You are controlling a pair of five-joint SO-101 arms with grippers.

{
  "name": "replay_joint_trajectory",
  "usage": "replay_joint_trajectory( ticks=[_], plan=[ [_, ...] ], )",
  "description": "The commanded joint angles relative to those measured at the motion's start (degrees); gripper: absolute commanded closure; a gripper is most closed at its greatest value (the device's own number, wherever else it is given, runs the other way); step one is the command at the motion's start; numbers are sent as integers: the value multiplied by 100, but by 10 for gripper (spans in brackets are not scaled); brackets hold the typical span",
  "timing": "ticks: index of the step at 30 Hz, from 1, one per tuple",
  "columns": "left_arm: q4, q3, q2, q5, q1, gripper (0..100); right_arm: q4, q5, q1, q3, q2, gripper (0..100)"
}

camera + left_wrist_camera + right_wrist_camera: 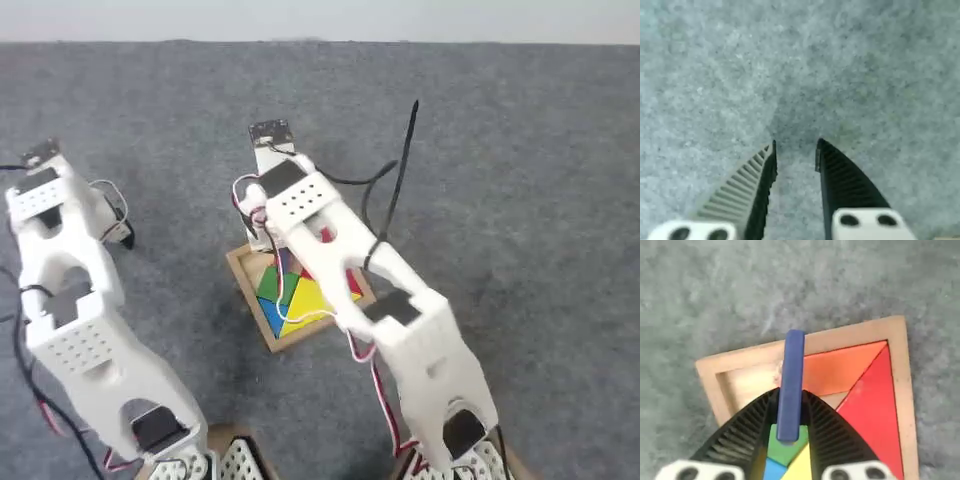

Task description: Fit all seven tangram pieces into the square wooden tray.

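The right end effector (791, 394) pinches a blue piece (794, 365) on edge above the bare corner of the wooden tray (805, 342), seemingly to seat it there, while the left end effector (795, 150), slightly parted and empty, hangs well apart from that tray.

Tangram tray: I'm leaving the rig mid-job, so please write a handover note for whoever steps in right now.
Left end effector: open, empty, over the grey mat.
Right end effector: shut on the dark blue piece, held on edge over the tray.
Done: orange piece, red piece, green piece and yellow piece lie in the tray.
Left: lay the dark blue piece flat in the bare wood gap beside the orange piece. Whether that makes seven cannot be told.
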Motion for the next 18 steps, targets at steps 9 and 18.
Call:
replay_joint_trajectory(
  ticks=[9, 18],
  plan=[
    [18, -259, -70, 53, -9, 874, 1226, -1512, -330, -2233, 1218, 991],
    [9, -268, -70, 53, 0, 874, 1701, -1697, -558, -2796, 1358, 988]
  ],
)
